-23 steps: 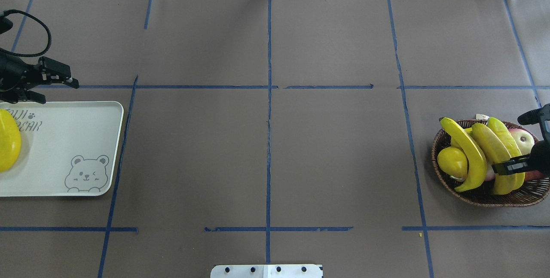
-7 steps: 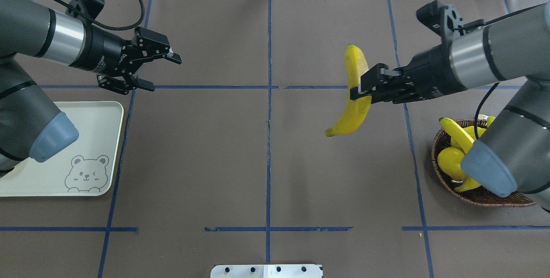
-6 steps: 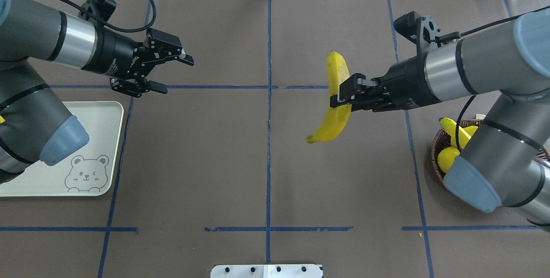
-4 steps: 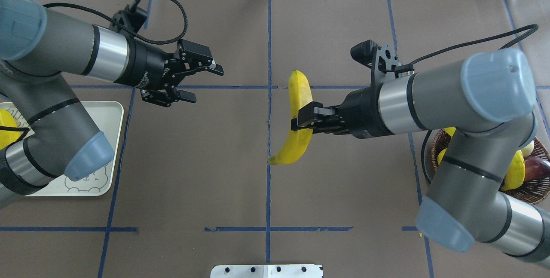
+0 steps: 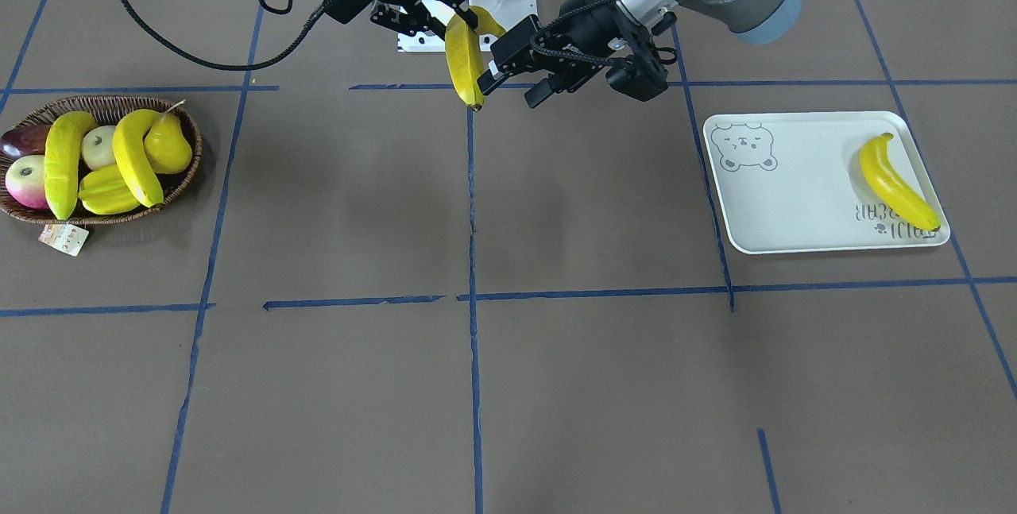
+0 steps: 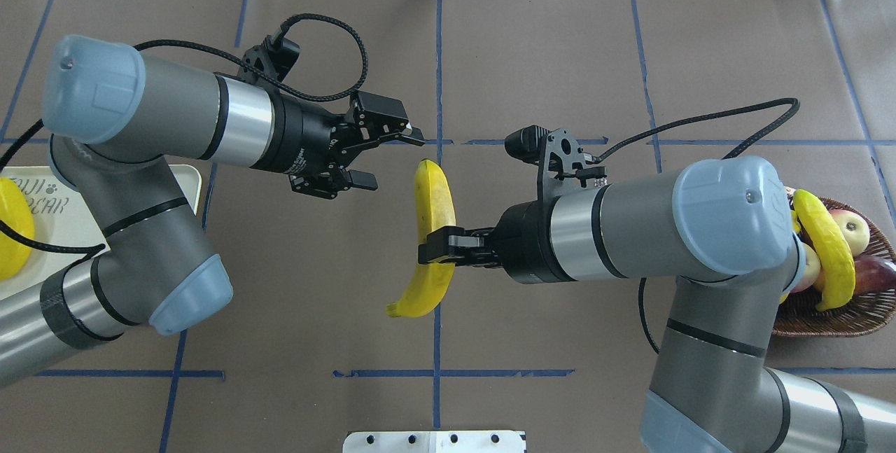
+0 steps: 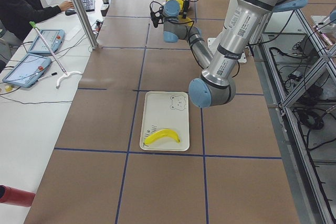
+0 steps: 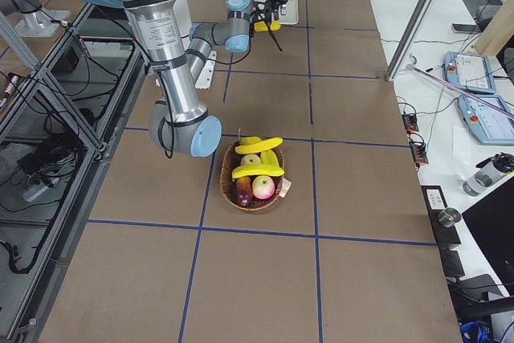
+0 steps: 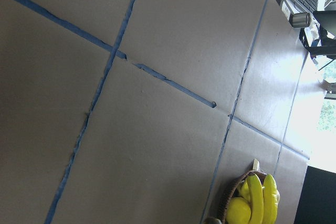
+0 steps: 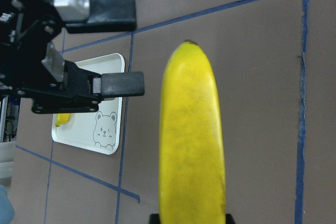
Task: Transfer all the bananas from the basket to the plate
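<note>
My right gripper is shut on a yellow banana and holds it upright in the air over the table's middle. It also fills the middle of the right wrist view. My left gripper is open and empty, just left of the banana's top end, not touching it; its fingers face the banana. One banana lies on the off-white bear plate. Two bananas lie in the wicker basket.
The basket also holds a yellow pear, a starfruit, apples and a dark fruit. A paper tag lies by the basket. A white base plate sits at the table's near edge.
My right arm has lifted a banana out of the basket and carried it left to the table's middle. My left gripper has moved from the plate toward it, staying open.
</note>
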`<state>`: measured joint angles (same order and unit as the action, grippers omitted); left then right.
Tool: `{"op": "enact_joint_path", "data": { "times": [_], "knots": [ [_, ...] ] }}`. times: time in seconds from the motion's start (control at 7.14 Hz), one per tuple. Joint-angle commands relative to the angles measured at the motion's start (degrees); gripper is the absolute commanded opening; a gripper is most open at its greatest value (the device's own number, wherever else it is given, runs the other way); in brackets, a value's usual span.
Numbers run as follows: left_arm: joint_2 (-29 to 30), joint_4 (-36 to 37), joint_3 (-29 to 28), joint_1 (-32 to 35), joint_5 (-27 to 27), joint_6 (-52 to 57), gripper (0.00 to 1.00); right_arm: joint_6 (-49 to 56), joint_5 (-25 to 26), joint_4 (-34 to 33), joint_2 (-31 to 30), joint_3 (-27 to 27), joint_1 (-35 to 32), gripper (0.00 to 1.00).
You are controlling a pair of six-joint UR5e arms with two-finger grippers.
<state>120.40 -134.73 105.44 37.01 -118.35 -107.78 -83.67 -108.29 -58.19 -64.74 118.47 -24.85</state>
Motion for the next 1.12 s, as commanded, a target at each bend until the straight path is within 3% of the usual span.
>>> {"op": "enact_joint_path", "data": {
  "times": [0.0,0.42,0.56,0.7,0.84,0.98],
  "knots": [
    [0.72,-0.09,0.02,-2.90,0.13,-0.32,0.99,0.00,0.45,0.01,0.31,-0.08,0.33,0.00],
    [0.89,-0.09,0.11,-4.14,0.05,-0.24,0.99,0.00,0.45,0.09,0.31,0.01,0.33,0.00],
    [0.98,-0.09,0.11,-4.14,0.05,-0.24,0.92,0.00,0.36,0.09,0.23,0.01,0.33,0.00],
    [1.07,-0.09,0.11,-4.14,-0.04,0.02,0.46,0.00,0.45,0.09,0.23,0.01,0.33,0.00],
    [0.98,-0.09,0.20,-4.14,-0.04,0.37,0.08,0.00,0.36,0.09,0.31,0.10,0.33,0.01],
    [0.81,-0.09,0.20,-4.06,-0.04,1.16,0.00,-0.08,0.36,0.09,0.49,0.18,0.25,0.20]
  ]
}}
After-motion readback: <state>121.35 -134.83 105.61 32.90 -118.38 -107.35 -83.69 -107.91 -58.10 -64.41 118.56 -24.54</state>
